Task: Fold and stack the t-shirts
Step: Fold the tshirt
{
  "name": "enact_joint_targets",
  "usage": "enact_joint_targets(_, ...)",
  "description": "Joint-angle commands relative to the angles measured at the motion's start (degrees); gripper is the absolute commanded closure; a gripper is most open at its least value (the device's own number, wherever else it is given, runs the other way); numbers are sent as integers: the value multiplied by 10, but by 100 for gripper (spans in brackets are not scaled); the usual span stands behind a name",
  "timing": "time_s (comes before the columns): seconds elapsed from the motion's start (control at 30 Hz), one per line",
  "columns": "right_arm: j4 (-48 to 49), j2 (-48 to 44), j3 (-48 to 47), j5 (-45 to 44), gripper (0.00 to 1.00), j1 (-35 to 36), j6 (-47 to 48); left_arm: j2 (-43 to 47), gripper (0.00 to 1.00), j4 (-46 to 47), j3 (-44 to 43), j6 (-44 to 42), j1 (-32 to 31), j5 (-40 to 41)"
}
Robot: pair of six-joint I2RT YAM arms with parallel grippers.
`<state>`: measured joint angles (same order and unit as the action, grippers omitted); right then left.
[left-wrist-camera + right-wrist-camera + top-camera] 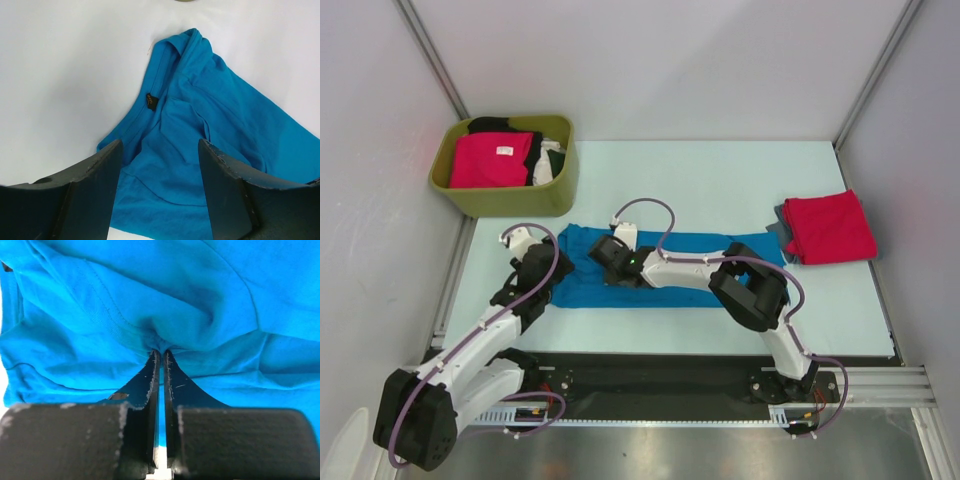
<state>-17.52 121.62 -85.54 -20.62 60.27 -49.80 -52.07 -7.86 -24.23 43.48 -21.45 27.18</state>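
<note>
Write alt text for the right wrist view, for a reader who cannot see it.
The right gripper has its jaws shut on a pinch of the bright blue t-shirt, and the cloth puckers into folds where they meet. The shirt fills nearly the whole view, with a stitched seam curving across its upper left.

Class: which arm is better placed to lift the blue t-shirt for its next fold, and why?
Right, probably: the right gripper is shut on bunched cloth of the blue t-shirt, while the left gripper hangs open over its labelled edge, gripping nothing.
</note>
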Motion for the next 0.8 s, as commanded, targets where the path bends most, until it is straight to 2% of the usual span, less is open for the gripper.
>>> enact_joint_targets(0.0,-22,-1,-10,-38,100,4,8,1,32,7,-21,-9,2,-2)
enact_joint_targets(0.27,32,-86,82,-9,100,2,19,-31,32,6,-35,-22,2,-19)
enact_joint_targets(0.4,15,-108,106,8,100,-1,27,-29,32,9,-34,-25,3,-21)
enact_joint_targets(0.67,83,-143,179,140,97,-38,33,-27,34,57,-13,-67,1,-113)
enact_joint_targets(0.77,124,-158,209,196,96,-61,26,-37,38,59,-9,-63,1,-128)
